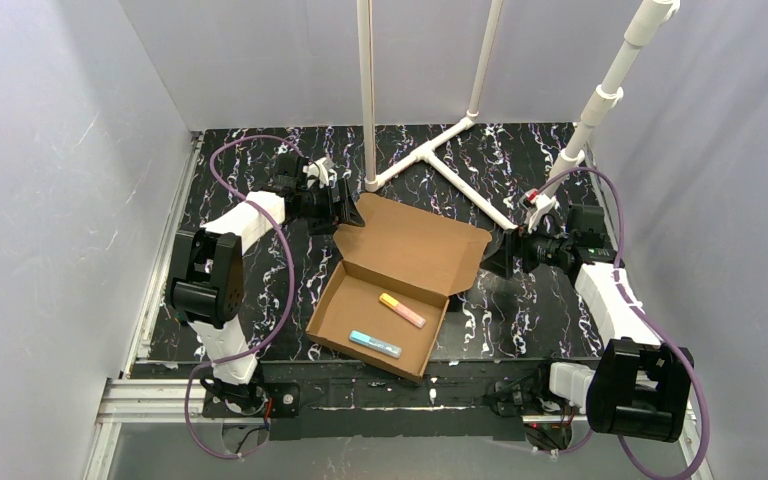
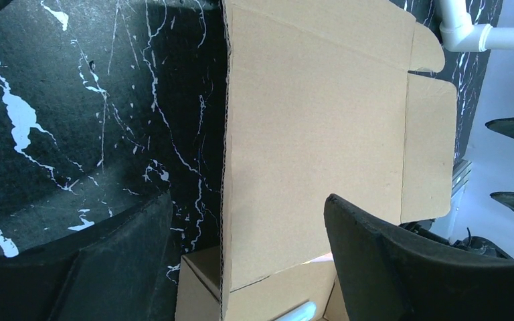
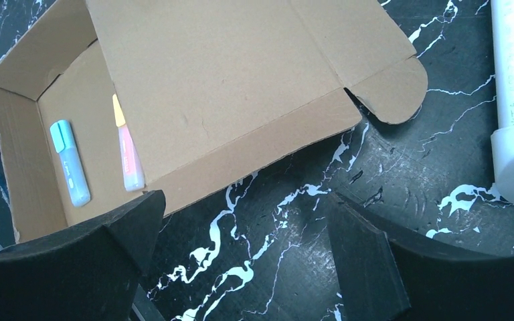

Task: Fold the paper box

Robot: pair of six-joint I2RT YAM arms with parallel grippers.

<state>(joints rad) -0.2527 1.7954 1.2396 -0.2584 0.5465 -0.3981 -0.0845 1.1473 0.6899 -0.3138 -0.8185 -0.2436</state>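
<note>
- The paper box (image 1: 415, 245) is lying open in the middle of the top view, on the black table (image 1: 530, 315) with white streaks.
- The left gripper (image 1: 348, 207) is sitting at the upper left corner of the box lid. Its two black fingers are standing wide apart. In the left wrist view (image 2: 247, 200) the long edge of the lid is running up between them. They are not squeezing it, and I cannot tell if a finger is touching the card.
- The right gripper (image 1: 495, 258) is hanging just right of the lid in the top view. Its fingers are wide apart too and are holding nothing. In the right wrist view (image 3: 244, 200) only the table is showing between them, with the lid's edge just above.
- The tray part of the box is sitting toward the bottom of the top view with its walls standing up. The lid is lying back toward the top of the frame.
- Two markers are lying in the tray, a little apart. The pink and yellow marker (image 1: 402, 310) is nearer the lid. The blue marker (image 1: 375, 344) is nearer the bottom of the frame.
- A white pipe frame (image 1: 440, 150) is standing on the table behind the box, at the top of the frame.
</note>
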